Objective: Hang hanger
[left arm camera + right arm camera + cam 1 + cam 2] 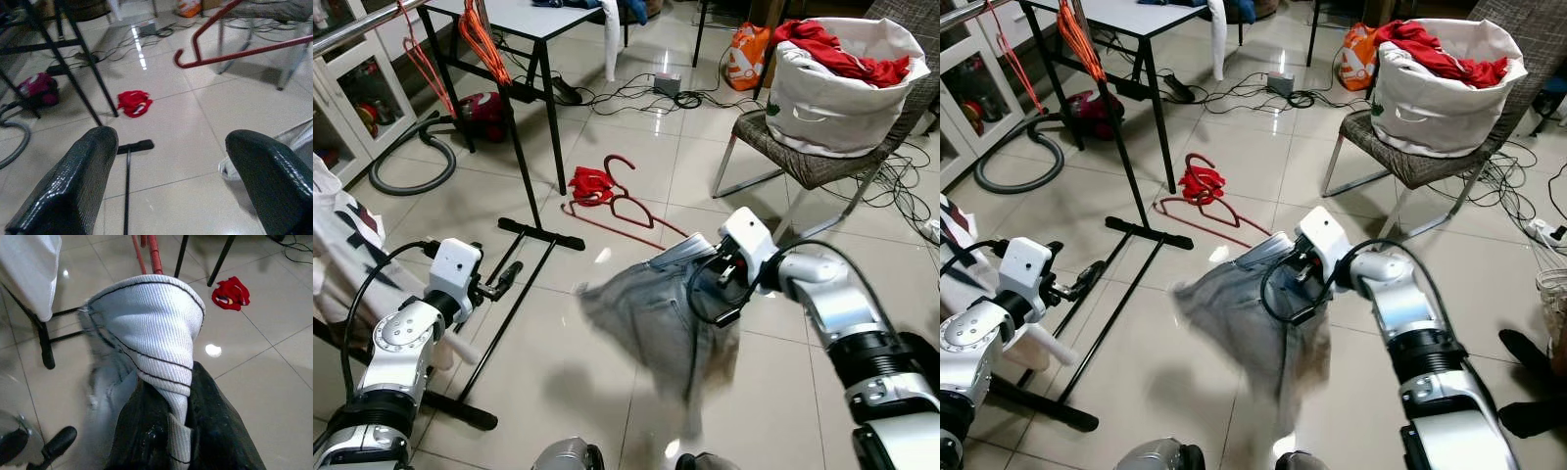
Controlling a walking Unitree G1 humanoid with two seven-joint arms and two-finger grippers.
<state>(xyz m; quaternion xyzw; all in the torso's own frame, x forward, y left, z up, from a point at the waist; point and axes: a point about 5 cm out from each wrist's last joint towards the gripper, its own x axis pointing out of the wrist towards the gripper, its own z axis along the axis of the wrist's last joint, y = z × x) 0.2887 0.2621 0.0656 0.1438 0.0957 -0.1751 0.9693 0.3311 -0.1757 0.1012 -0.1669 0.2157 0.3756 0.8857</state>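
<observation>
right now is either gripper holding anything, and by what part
The right gripper is shut on the jeans, pinching a bunched fold at the top edge, by the waistband as far as can be told. The left gripper is open and holds nothing.

The right gripper (1301,266) pinches a blurred denim garment (1249,318) above the tiled floor (1234,147), near a red hanger (1209,211).

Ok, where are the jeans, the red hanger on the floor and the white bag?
jeans (651,313), left eye view, middle of the cloth
red hanger (625,208), left eye view, its shoulder
white bag (1430,108), right eye view, front wall
</observation>
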